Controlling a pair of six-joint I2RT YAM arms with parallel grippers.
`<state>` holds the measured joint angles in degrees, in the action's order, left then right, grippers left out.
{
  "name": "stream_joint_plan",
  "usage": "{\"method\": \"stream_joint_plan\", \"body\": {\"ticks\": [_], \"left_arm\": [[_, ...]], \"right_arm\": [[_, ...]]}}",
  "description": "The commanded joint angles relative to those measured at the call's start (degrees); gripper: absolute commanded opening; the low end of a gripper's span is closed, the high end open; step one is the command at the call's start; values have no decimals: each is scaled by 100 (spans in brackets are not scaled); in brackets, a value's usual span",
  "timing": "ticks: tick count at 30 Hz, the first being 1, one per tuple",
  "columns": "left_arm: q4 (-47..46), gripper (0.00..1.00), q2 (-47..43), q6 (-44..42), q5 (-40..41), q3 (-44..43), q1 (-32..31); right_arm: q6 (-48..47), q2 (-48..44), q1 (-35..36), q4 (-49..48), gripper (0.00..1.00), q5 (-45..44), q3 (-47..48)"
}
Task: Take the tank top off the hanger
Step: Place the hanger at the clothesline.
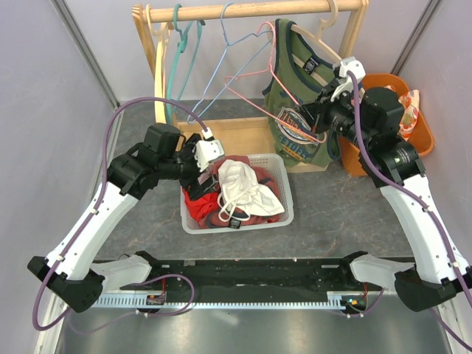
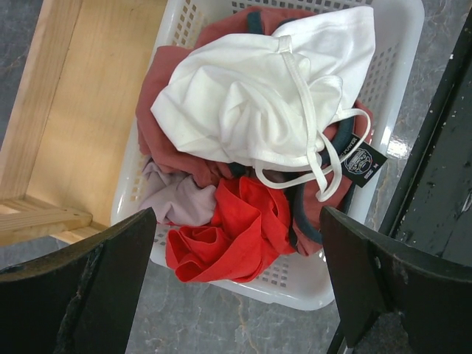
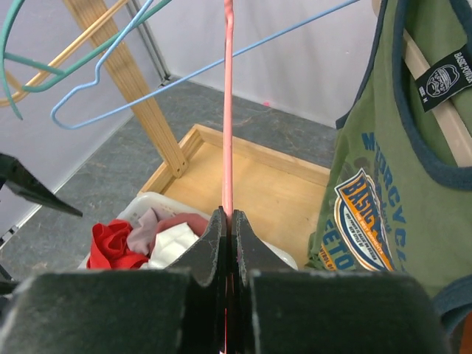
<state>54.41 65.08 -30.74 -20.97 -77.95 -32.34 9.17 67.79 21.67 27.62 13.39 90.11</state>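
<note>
That olive-green cotton tank top (image 3: 383,199) looks light and floppy, best pinched at a strap; right claw (image 3: 227,225) clamps the thin pink wire hanger (image 3: 228,110), left claw (image 2: 236,221) gapes.

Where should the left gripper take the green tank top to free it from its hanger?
Probably the shoulder strap nearest the left gripper, approached from that side: it drapes over the sloping wooden hanger and could slide off its end. The right gripper, shut on the pink hanger, crowds the other side.
</note>
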Motion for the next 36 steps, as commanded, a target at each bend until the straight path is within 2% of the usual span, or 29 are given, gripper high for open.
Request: {"method": "stream_joint_plan", "body": {"ticks": [1, 2, 8, 16, 19, 23, 27, 31, 36], "left_arm": [[105, 98, -145, -380, -20, -71, 17], [113, 94, -153, -467, -73, -71, 17], [122, 90, -92, -565, -39, -45, 43], [157, 90, -92, -529, -3, -27, 61], [157, 93, -92, -477, 32, -45, 87], [157, 96, -92, -433, 58, -36, 105], [149, 96, -109, -468, 85, 26, 105], [157, 96, -162, -477, 84, 78, 114], [149, 96, -259, -494, 163, 192, 140]], "right_arm": [[-205, -389, 144, -222, 0, -450, -72], [-240, -398, 223, -161, 0, -599, 50], [-583, -363, 600, 183, 0, -1654, 525], [-864, -135, 1224, 16, 0, -2840, 903], [-1092, 76, 1566, 16, 0, -3315, 1078], [-1461, 401, 2217, -63, 0, -4325, 1272], [-2136, 735, 3017, -318, 0, -5825, 1536], [-2393, 1034, 3440, -441, 0, -6287, 1729], [-2455, 1087, 3519, -696, 0, -6489, 1738]]}}
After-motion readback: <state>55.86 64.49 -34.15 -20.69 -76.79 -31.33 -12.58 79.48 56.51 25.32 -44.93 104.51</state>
